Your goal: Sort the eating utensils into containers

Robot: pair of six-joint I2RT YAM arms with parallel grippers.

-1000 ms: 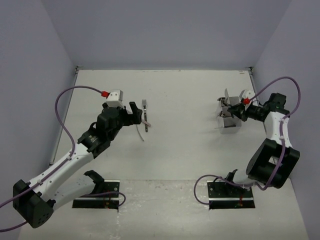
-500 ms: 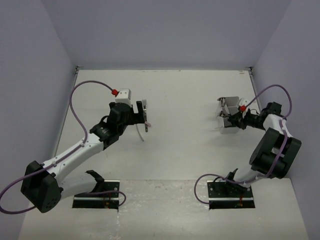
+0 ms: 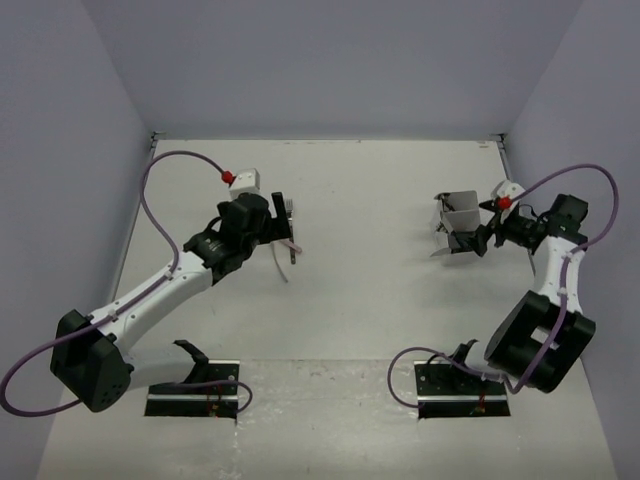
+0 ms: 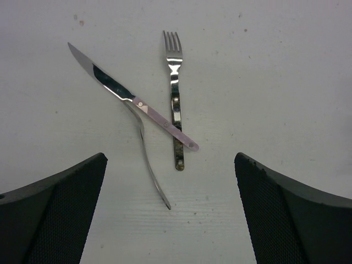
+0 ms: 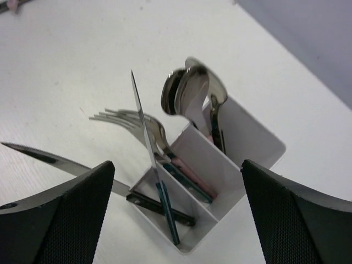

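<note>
1. Utensils [image 3: 289, 238] not yet sorted lay in a small crossed heap on the table [image 3: 370, 200], left of the middle. The left gripper [image 3: 281, 214] hung right over them, its fingers [image 4: 60, 214] spread wide with nothing between them.
2. Seen from the left wrist, the fork [image 4: 175, 93] lay with its long axis running straight away from that gripper. Its tines were at the far end, and its handle end was nearest, about midway between the two fingers. The line along which the fingers would close crossed the handle squarely.
3. The knife [image 4: 118, 88] lay on a slant, blade to the far left, with its pink handle resting across the fork's handle. A thin curved piece [image 4: 149, 168] ran from under the knife toward the gripper; whether it was a spoon could not be told.
4. By my judgement the fork's bare near end offered the cleanest hold, though the knife lying on top might be dragged along with it.
5. The containers [image 3: 462, 212] sat well apart from the heap, on the right side. They held spoons [image 5: 190, 93] in the far compartment, forks [image 5: 129, 118] in the middle one and knives [image 5: 165, 212] in the nearest. One long blade stuck out over the table.
6. The right gripper [image 3: 478, 240] was moving quickly just beside the containers, its fingers [image 5: 60, 214] parted and holding nothing. The left arm was plainly the nearer one to the loose pieces.
</note>
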